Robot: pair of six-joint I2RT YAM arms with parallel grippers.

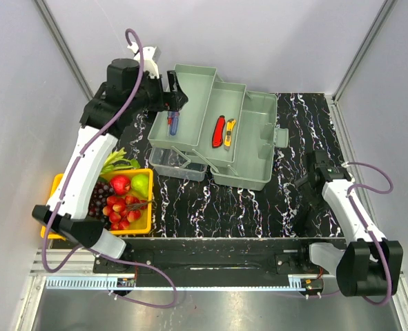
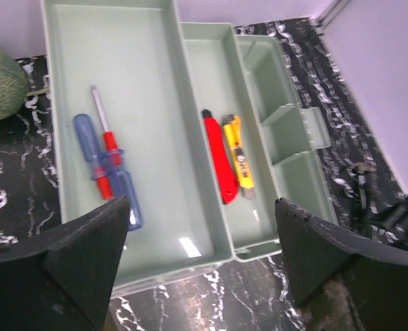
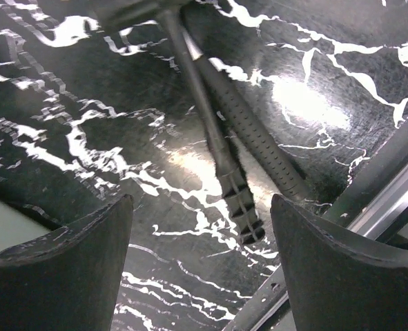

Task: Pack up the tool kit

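Toolbox (image 1: 257, 148), pale grey-green, stands open on the far middle of the black marbled worktop (image 1: 245, 207), its fold-out trays spread in steps towards the left.

At the far left of the scene, near the left arm, a yellow fruit tray (image 1: 57, 183) holds red and green fruit and dark grapes.

Right of it, the left gripper (image 2: 202, 203) hangs over the leftmost fold-out tray (image 2: 134, 62). Its fingers (image 2: 86, 255) are spread wide and nothing sits between them. Below it, 2 blue-handled screwdrivers (image 2: 124, 196) with red collars lie touching each other on the left half of that tray's floor.

In the next tray to the right, the middle tray (image 2: 207, 62), a red utility knife (image 2: 217, 158) and a yellow utility knife (image 2: 239, 158) lie side by side, touching or nearly so. Further right comes the toolbox's divided base compartment (image 2: 286, 89). A small clear tray (image 1: 176, 164) sits at the near-left corner of the toolbox.

At the right of the worktop, well apart from the toolbox, the right gripper (image 3: 201, 200) hovers with its fingers (image 3: 65, 262) wide apart and holding nothing. Beneath it, a dark tool with a textured black grip (image 3: 248, 131) lies on the worktop close to the right edge.
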